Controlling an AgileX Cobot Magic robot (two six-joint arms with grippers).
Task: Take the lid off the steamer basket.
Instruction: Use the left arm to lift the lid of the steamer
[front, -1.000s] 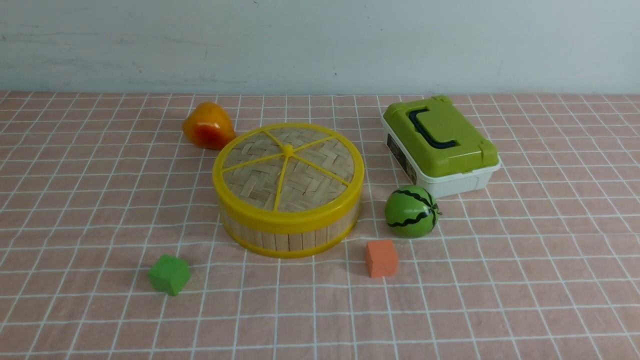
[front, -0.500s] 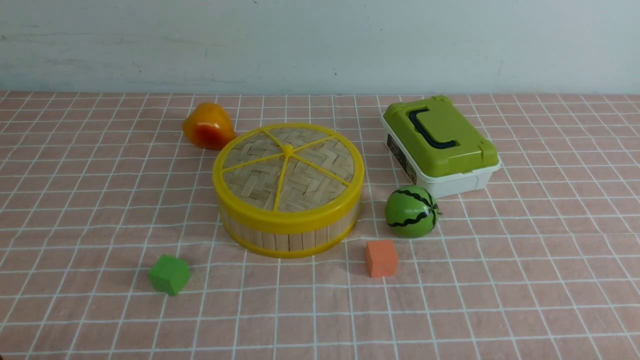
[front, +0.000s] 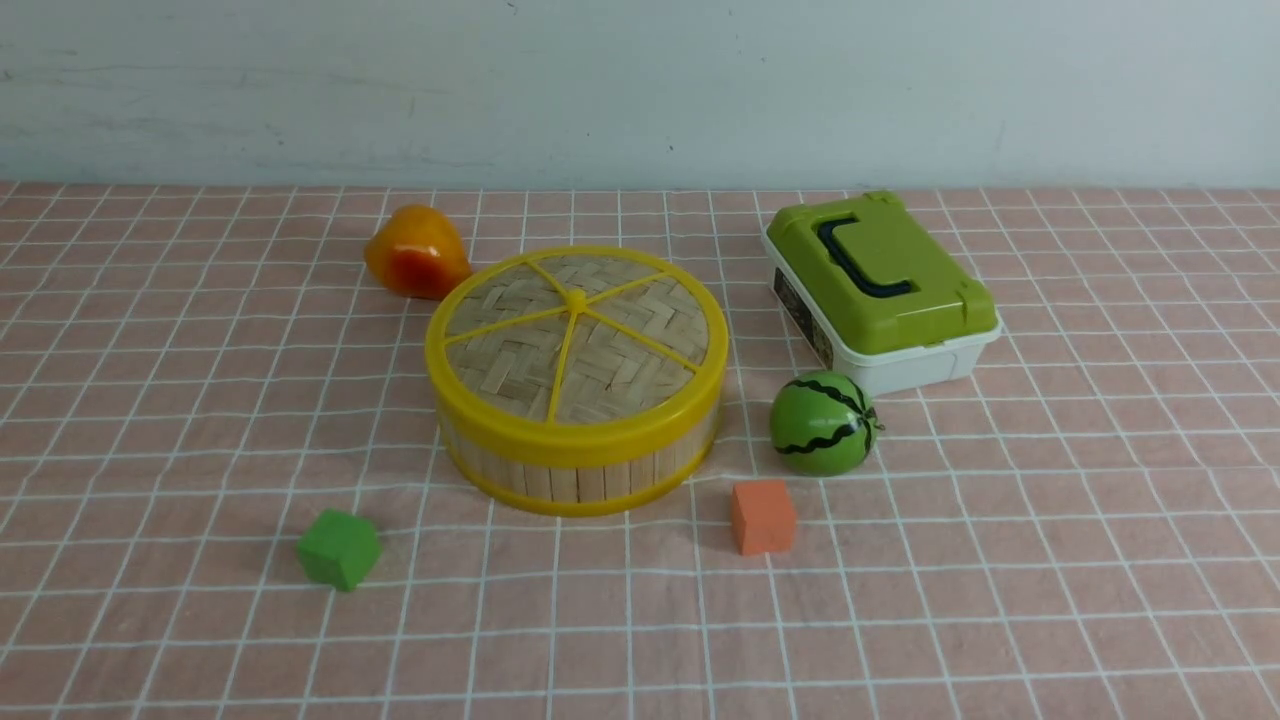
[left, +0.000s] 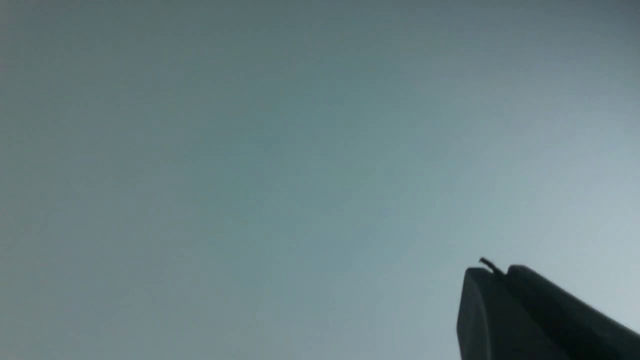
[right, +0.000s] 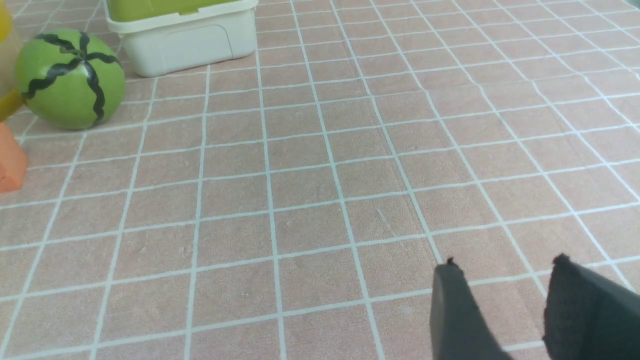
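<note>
Left fingers pressed together, nothing between; right fingers spread, empty. Both cut off by frame edge. Lid on steamer basket, centre-left of front view.

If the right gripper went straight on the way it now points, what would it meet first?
Probably the bare tiled-pattern tabletop ahead of the right gripper; nothing stands in that line, though depth is unclear.

no readable text, white box's side label (dark, patterned) too small
</note>
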